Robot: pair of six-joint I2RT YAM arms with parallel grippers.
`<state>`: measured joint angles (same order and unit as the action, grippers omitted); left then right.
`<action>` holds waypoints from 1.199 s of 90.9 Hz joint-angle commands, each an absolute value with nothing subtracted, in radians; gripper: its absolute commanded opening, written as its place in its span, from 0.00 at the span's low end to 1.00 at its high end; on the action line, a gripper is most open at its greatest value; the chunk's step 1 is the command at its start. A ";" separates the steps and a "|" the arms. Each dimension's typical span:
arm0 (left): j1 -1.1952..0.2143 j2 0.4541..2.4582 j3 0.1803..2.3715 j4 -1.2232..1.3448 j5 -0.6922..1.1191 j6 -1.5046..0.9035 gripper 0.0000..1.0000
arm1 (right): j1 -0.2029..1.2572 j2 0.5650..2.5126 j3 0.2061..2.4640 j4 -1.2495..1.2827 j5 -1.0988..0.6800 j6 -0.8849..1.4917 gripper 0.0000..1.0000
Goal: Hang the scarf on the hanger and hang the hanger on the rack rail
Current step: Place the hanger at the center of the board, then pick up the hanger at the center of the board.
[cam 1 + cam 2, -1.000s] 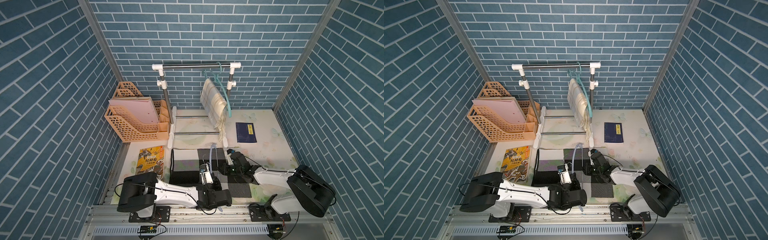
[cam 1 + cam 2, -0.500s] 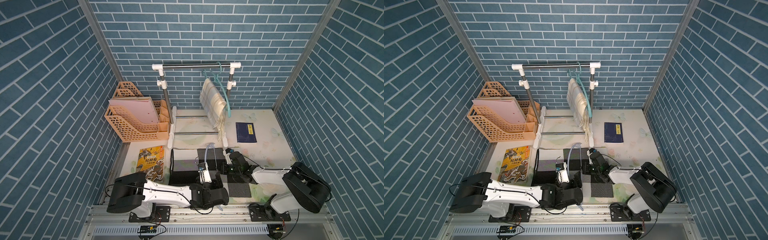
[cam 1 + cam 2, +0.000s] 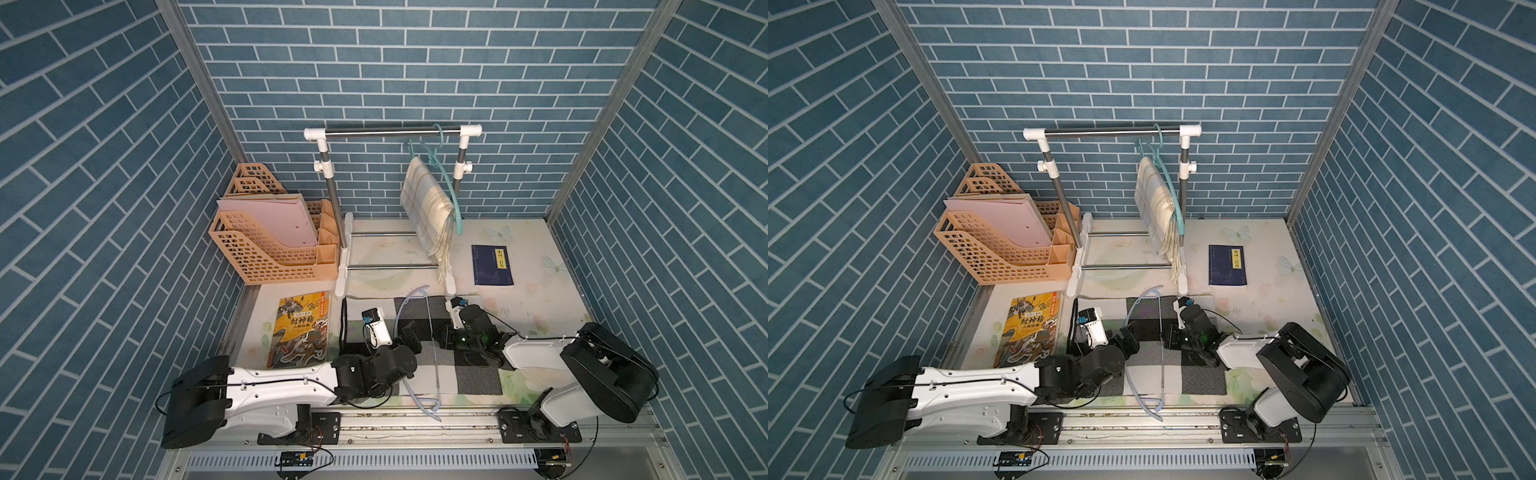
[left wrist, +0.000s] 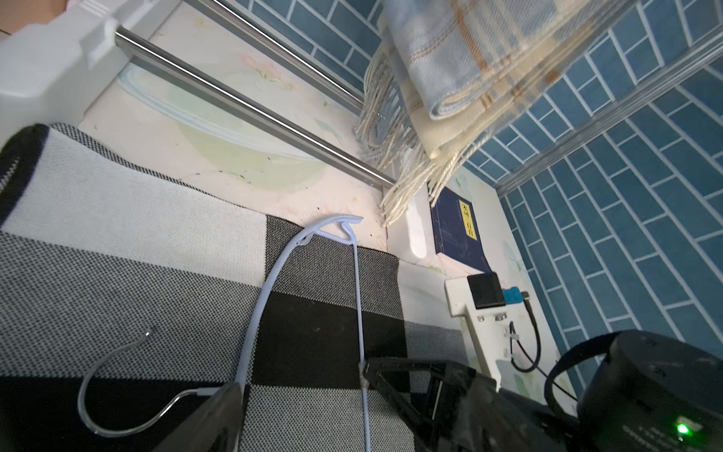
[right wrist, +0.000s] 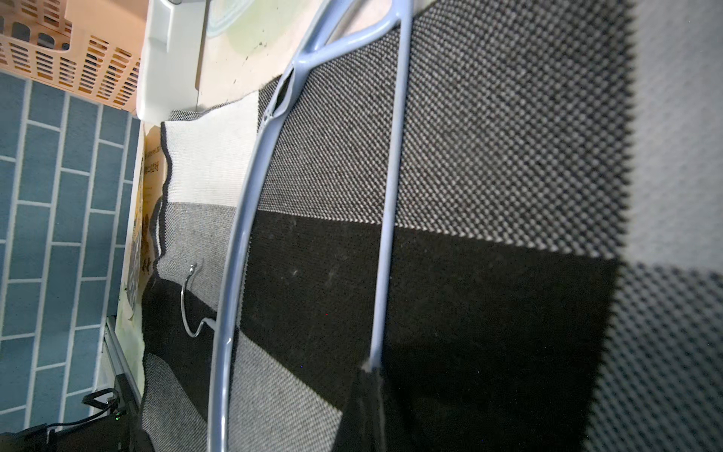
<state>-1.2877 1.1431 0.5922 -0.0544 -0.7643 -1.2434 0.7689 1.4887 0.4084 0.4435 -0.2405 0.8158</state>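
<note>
Checked scarf (image 3: 478,379): lying flat along the front edge of the table (image 3: 540,257), about midway between its left and right edges, showing black, grey and white squares.
Pale blue hanger (image 3: 435,374): resting on top of the scarf, straight bar running front to back, metal hook (image 4: 82,395) pointing toward the table's left edge.
Right gripper (image 5: 369,375): pinching the hanger's straight bar, fingers closed tight on it.
Left gripper (image 3: 406,335): raised well above the scarf beside the hanger's curved arm, fingers spread wide, gripping nothing.
Clothes rack (image 3: 390,133): standing at the back edge, carrying a teal hanger (image 3: 451,195) draped with a beige plaid scarf (image 3: 428,208).
File organiser (image 3: 266,257): occupying the back left corner.
Blue book (image 3: 492,266): lying near the right edge.
</note>
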 commanded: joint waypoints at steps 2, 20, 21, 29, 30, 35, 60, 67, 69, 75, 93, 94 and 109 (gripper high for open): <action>-1.234 1.100 0.618 -0.270 -0.781 -1.292 0.92 | 0.777 1.492 0.398 0.312 -0.221 0.825 0.10; -1.194 1.019 0.610 -0.378 -0.800 -1.301 0.93 | 0.807 1.336 0.504 0.128 -0.141 0.801 0.47; -1.192 1.014 0.609 -0.381 -0.798 -1.301 0.93 | 0.810 1.327 0.512 0.113 -0.133 0.799 0.48; -1.158 0.985 0.601 -0.406 -0.787 -1.300 0.94 | 0.850 1.272 0.581 0.024 -0.084 0.792 0.50; -1.152 0.981 0.600 -0.409 -0.784 -1.299 0.93 | 0.855 1.269 0.590 0.013 -0.072 0.792 0.50; -1.115 0.953 0.592 -0.413 -0.764 -1.282 0.93 | 0.900 1.258 0.631 -0.032 -0.037 0.800 0.50; -0.781 0.796 0.521 -0.319 -0.472 -1.111 0.93 | 1.134 1.490 0.827 -0.112 0.070 0.895 0.47; -0.700 0.762 0.514 -0.319 -0.412 -1.093 0.93 | 1.165 1.571 0.882 -0.118 0.081 0.901 0.46; -0.685 0.754 0.514 -0.321 -0.403 -1.091 0.93 | 1.169 1.593 0.895 -0.118 0.084 0.902 0.45; -0.661 0.733 0.483 -0.326 -0.391 -1.087 0.93 | 1.176 1.640 0.929 -0.118 0.087 0.903 0.43; -0.653 0.712 0.458 -0.352 -0.392 -1.088 0.93 | 1.181 1.746 1.002 -0.153 0.102 0.894 0.35; -0.652 0.711 0.458 -0.353 -0.393 -1.088 0.93 | 1.181 1.751 1.005 -0.154 0.101 0.893 0.35; -0.652 0.692 0.437 -0.357 -0.388 -1.091 0.93 | 1.183 1.821 1.053 -0.173 0.080 0.873 0.25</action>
